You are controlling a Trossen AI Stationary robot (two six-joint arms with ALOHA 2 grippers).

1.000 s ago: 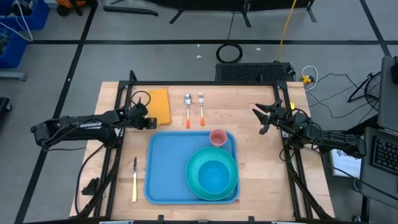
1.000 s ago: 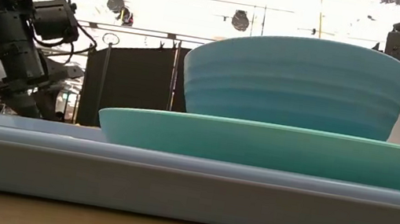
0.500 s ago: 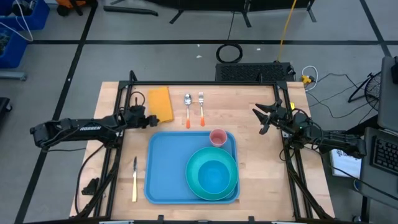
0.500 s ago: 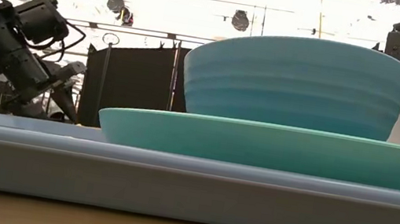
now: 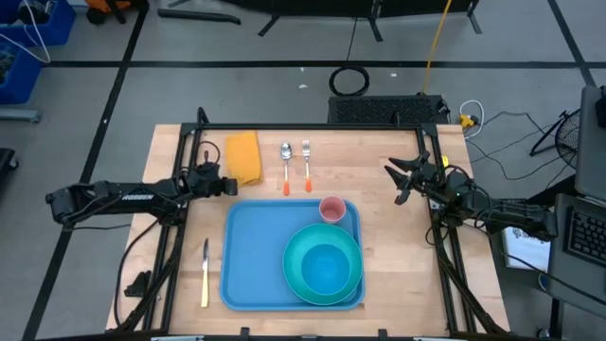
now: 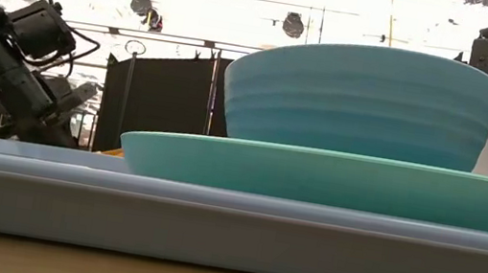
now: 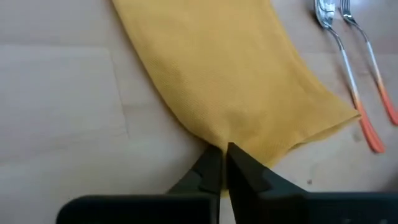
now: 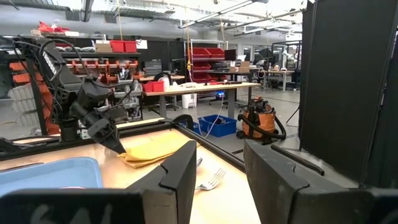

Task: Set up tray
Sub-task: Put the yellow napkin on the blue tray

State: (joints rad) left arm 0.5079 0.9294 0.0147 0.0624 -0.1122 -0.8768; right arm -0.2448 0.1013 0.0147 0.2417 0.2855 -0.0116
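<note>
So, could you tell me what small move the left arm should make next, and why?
Probably lift slightly and draw the yellow napkin toward the tray. The left gripper has its fingers shut on the napkin's near edge, the cloth lies flat on the table beside the tray, and the right gripper waits open, apart.

Overhead illumination was even across the wooden table (image 5: 379, 152); shadows there were faint and short. In the low view, the ceiling lights (image 6: 292, 24) produced strong glare and washed out the background. The near tray (image 6: 212, 219) rim was soft, out of focus. The wrist views were evenly lit.
</note>
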